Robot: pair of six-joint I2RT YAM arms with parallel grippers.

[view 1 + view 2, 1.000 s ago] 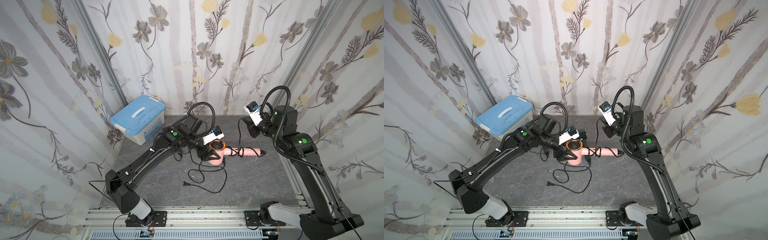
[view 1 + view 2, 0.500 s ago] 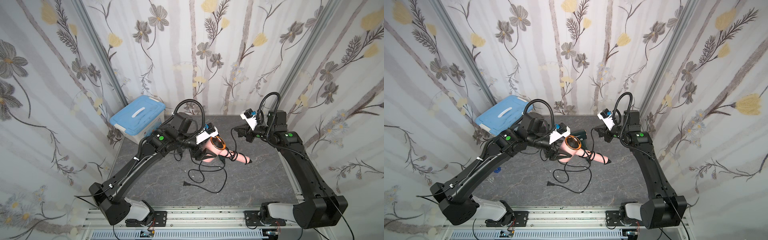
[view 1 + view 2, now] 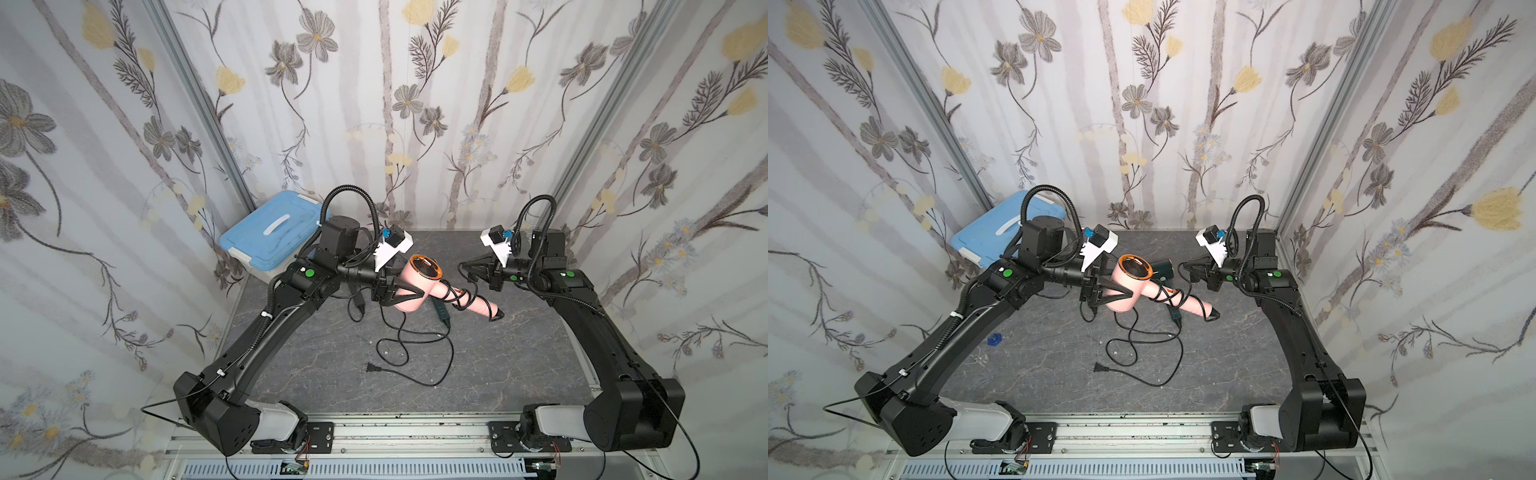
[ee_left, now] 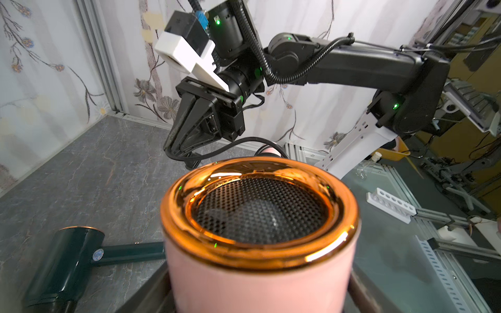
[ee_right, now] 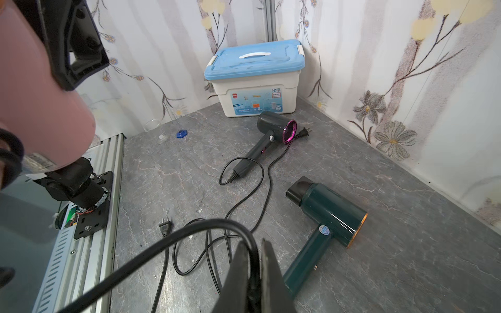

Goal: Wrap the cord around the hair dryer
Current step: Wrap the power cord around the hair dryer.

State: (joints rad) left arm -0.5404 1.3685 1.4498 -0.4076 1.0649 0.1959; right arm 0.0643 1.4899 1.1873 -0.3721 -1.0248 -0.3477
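My left gripper (image 3: 405,287) is shut on the barrel of the pink hair dryer (image 3: 417,277), holding it above the table. Its copper-ringed mesh end (image 4: 260,211) faces the left wrist camera, and the fingers (image 4: 362,294) flank the barrel. The handle (image 3: 1190,304) slopes down to the right with several turns of the black cord (image 3: 459,294) round it. My right gripper (image 5: 253,267) is shut on the cord (image 5: 189,233) just beyond the handle, in both top views (image 3: 464,268) (image 3: 1185,268). The looped cord and plug on the table are not this dryer's.
A blue-lidded white box (image 3: 272,239) stands in the back left corner. A dark green hair dryer (image 5: 330,214) lies under the held one. A grey dryer with a magenta ring (image 5: 273,130) lies before the box. A small blue piece (image 3: 993,340) and a glass beaker (image 5: 156,130) are at the left.
My left arm has lifted and turned the dryer, so the handle now slopes down to the right. The right gripper has dropped lower with the cord.
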